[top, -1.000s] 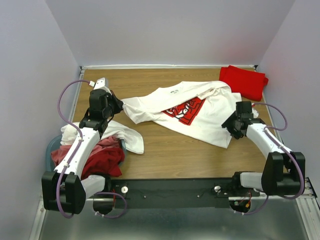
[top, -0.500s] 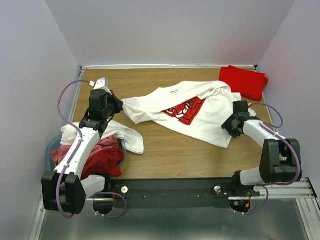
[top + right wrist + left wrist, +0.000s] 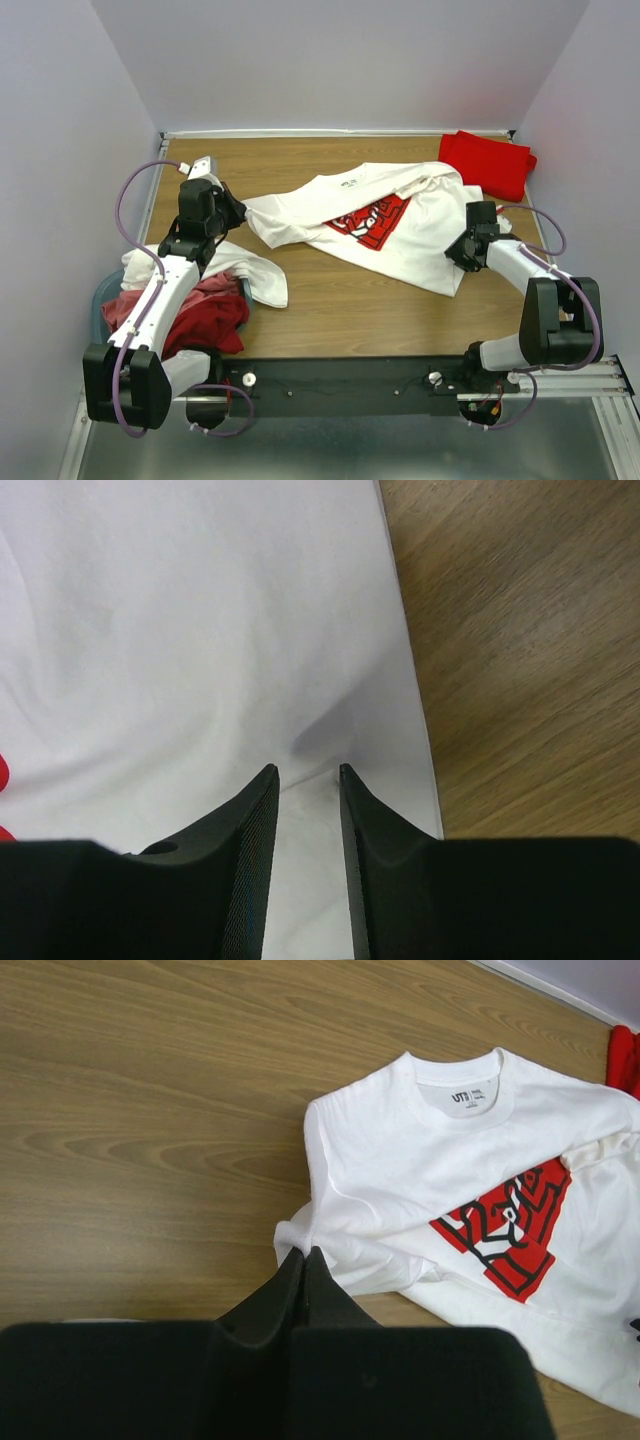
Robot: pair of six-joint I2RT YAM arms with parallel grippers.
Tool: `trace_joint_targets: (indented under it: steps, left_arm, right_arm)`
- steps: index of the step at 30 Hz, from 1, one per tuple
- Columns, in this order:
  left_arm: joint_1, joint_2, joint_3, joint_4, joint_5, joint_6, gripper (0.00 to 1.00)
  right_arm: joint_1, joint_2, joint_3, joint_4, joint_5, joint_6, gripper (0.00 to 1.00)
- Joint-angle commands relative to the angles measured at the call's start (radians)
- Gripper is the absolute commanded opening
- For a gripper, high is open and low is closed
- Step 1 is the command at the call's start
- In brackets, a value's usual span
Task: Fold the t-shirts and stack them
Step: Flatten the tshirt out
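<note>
the white graphic t-shirt (image 3: 385,215) lies aslant across the table (image 3: 340,310), its long axis running left to right. the left gripper (image 3: 303,1257) is clamped on its sleeve tip toward the left edge. the right gripper (image 3: 307,772), fingers narrowly parted, straddles its hem near the right edge.
</note>
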Motion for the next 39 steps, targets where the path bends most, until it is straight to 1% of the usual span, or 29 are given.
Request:
trace_joint_targets:
  steps: [1,7,9,11,12,13,14,15,17,25,32,36,37,39]
  left_arm:
    - [0.005,-0.028,0.013,-0.018,-0.017,0.032,0.0]
    - [0.007,-0.022,0.027,-0.019,-0.02,0.035,0.0]
    - [0.007,-0.017,0.035,-0.021,-0.018,0.04,0.0]
    - [0.007,-0.012,0.044,-0.022,-0.018,0.043,0.0]
    - [0.007,-0.012,0.046,-0.024,-0.018,0.044,0.0]
    - [0.007,-0.011,0.049,-0.025,-0.018,0.046,0.0]
    - [0.008,-0.008,0.05,-0.024,-0.018,0.046,0.0]
    - [0.008,-0.006,0.052,-0.024,-0.017,0.046,0.0]
    - [0.01,-0.002,0.055,-0.024,-0.014,0.046,0.0]
    - [0.014,0.014,0.081,-0.021,-0.003,0.044,0.0]
    - [0.027,0.023,0.122,-0.015,0.0,0.034,0.0]
    - [0.048,0.049,0.171,0.005,0.043,0.004,0.0]
    - [0.054,0.054,0.184,0.016,0.058,-0.024,0.0]
    - [0.082,0.075,0.229,0.021,0.116,-0.052,0.0]
  right_arm:
    - [0.002,0.01,-0.027,0.013,-0.024,-0.009,0.37]
    - [0.002,0.024,-0.033,0.013,-0.028,-0.007,0.36]
    - [0.004,0.025,-0.033,0.013,-0.028,-0.01,0.34]
    - [0.004,0.028,-0.03,0.013,-0.032,-0.013,0.31]
    - [0.002,0.031,-0.027,0.013,-0.032,-0.017,0.25]
    - [0.004,0.031,-0.027,0.013,-0.035,-0.018,0.22]
    - [0.002,0.027,-0.027,0.012,-0.038,-0.023,0.13]
    - [0.004,0.027,-0.027,0.012,-0.039,-0.024,0.08]
    - [0.002,-0.01,-0.03,0.009,-0.041,-0.023,0.01]
    - [0.004,-0.11,-0.011,-0.048,-0.039,-0.052,0.01]
    - [0.004,-0.192,0.061,-0.125,-0.033,-0.101,0.01]
    - [0.004,-0.215,0.177,-0.168,-0.087,-0.101,0.0]
    - [0.004,-0.223,0.246,-0.183,-0.1,-0.098,0.01]
    - [0.002,-0.226,0.326,-0.217,-0.143,-0.096,0.01]
